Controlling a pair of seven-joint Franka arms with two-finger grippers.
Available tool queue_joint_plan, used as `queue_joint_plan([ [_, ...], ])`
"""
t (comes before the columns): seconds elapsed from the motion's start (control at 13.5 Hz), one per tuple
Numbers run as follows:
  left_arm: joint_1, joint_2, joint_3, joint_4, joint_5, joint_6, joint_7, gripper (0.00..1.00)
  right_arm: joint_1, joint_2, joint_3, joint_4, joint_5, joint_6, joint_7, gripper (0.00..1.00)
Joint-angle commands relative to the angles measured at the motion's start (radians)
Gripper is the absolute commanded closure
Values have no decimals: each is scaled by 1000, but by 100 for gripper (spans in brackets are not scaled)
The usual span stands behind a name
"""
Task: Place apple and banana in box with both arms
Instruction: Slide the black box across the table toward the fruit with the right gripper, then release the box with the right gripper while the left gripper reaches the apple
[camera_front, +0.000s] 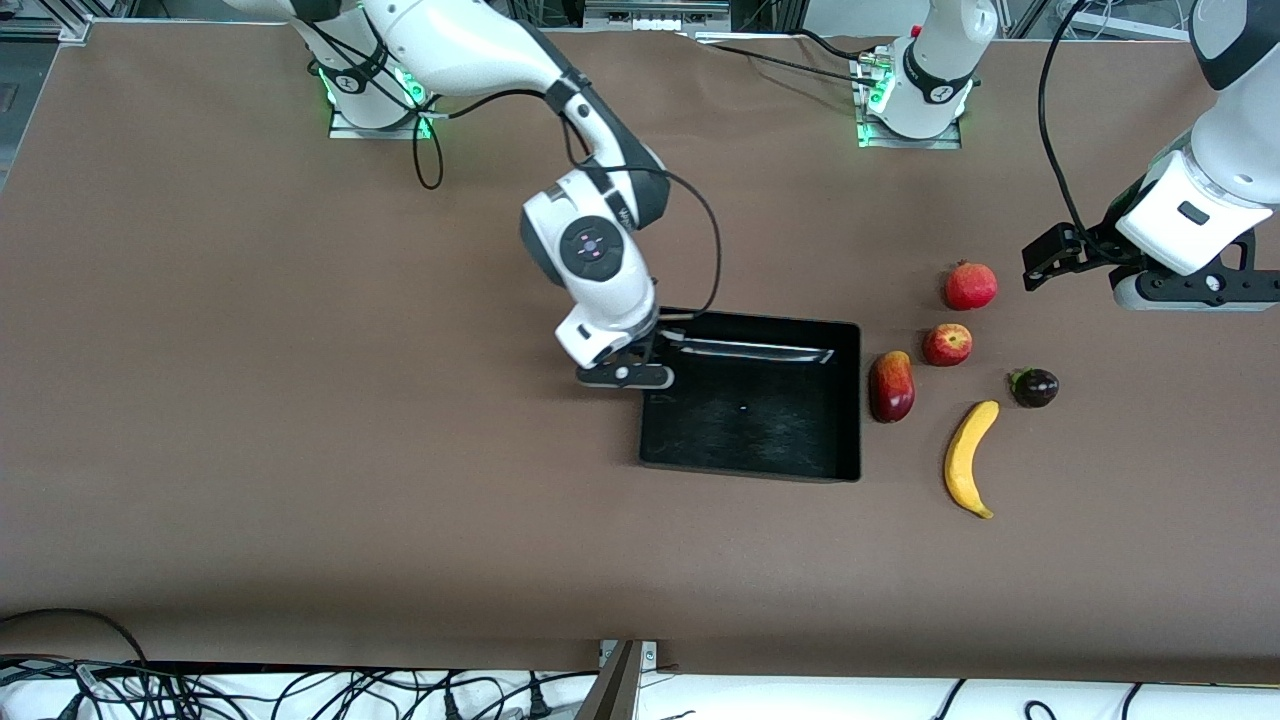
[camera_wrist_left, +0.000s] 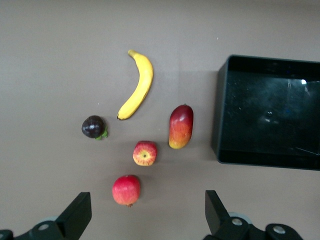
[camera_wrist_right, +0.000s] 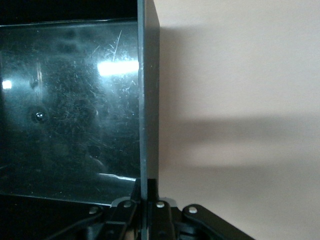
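Observation:
The black box lies mid-table. My right gripper is shut on the box's side wall at the right arm's end, near the corner farther from the front camera. The right wrist view shows the thin wall pinched in my right gripper. The apple and the banana lie on the table beside the box, toward the left arm's end. My left gripper is open and empty, high over the table beside the fruits. The left wrist view shows the left gripper, the apple, the banana and the box.
A larger red crowned fruit lies farther from the front camera than the apple. A dark-red-and-yellow oval fruit lies between the apple and the box. A small dark purple fruit lies beside the banana, toward the left arm's end.

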Motion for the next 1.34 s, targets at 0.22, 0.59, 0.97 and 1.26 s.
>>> queue_joint_plan([
  [0.22, 4, 135, -14, 11, -5, -167, 35, 0, 59, 48, -18, 59, 20, 38, 67, 100],
  [0.59, 21, 224, -13, -177, 36, 136, 162, 0, 67, 60, -16, 52, -15, 48, 31, 100],
  [0.97, 17, 255, -13, -351, 121, 380, 167, 0, 51, 21, -27, 57, -18, -10, 14, 0],
  [1.26, 21, 261, -13, -503, 138, 603, 166, 0, -13, -160, -107, 30, -12, -192, -99, 0],
])
